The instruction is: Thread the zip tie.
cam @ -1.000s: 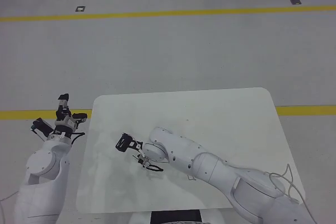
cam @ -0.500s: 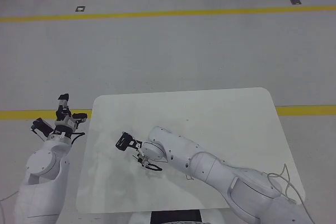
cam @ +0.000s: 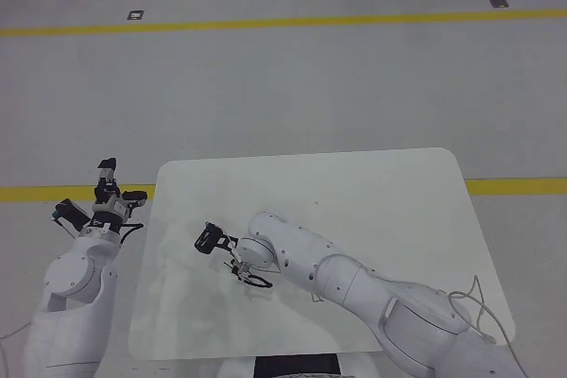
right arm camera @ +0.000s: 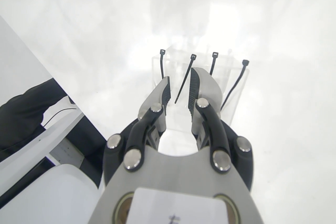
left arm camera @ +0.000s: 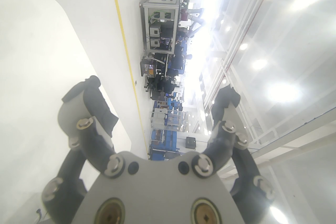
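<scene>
Four black ties stand heads-up in a clear holder [right arm camera: 176, 59] on the tabletop [cam: 378, 198]. The right hand [right arm camera: 179, 77] is partly open and empty, its pads on either side of the slanted second tie [right arm camera: 184, 79] and not yet closed on it. The left hand [left arm camera: 158, 89] hangs off the tabletop's edge, wide open and holding nothing. The tie looks featherlight, thin and springy, probably slick. A pinch on the flat strap just below the head should stop it from twisting or bowing away.
</scene>
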You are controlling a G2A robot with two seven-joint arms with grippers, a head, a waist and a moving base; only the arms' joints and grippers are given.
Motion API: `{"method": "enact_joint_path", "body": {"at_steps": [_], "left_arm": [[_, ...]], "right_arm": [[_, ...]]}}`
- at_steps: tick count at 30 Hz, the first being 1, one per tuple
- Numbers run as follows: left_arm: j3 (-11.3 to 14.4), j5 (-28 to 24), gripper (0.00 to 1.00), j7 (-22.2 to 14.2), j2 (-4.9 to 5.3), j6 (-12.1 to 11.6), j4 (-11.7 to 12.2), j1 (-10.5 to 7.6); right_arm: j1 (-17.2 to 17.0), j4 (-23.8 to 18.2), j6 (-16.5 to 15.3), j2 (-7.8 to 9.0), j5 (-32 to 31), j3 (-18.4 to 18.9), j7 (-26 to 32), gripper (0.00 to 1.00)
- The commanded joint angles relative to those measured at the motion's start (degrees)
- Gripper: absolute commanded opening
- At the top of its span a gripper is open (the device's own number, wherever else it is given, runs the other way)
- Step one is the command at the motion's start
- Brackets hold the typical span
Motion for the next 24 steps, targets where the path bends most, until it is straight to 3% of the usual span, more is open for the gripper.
{"method": "enact_joint_path", "body": {"at_steps": [1, 3, 7, 14, 24], "left_arm": [[0.0, 0.0, 1.0, 0.0, 0.0, 0.0, 0.0, 0.0], [0.0, 0.0, 1.0, 0.0, 0.0, 0.0, 0.0, 0.0], [0.0, 0.0, 1.0, 0.0, 0.0, 0.0, 0.0, 0.0], [0.0, 0.0, 1.0, 0.0, 0.0, 0.0, 0.0, 0.0], [0.0, 0.0, 1.0, 0.0, 0.0, 0.0, 0.0, 0.0]], "right_arm": [[0.07, 0.54, -0.24, -0.25, 0.17, 0.08, -0.07, 0.16], [0.11, 1.03, -0.46, -0.47, 0.31, 0.16, -0.13, 0.15], [0.17, 1.78, -0.57, -0.87, 0.38, 0.39, -0.38, 0.0], [-0.18, 1.19, -0.18, -0.98, -0.38, 1.05, -0.54, 0.0], [-1.77, -4.32, 0.56, 0.67, -2.65, 3.73, 0.0, 0.0]]}}
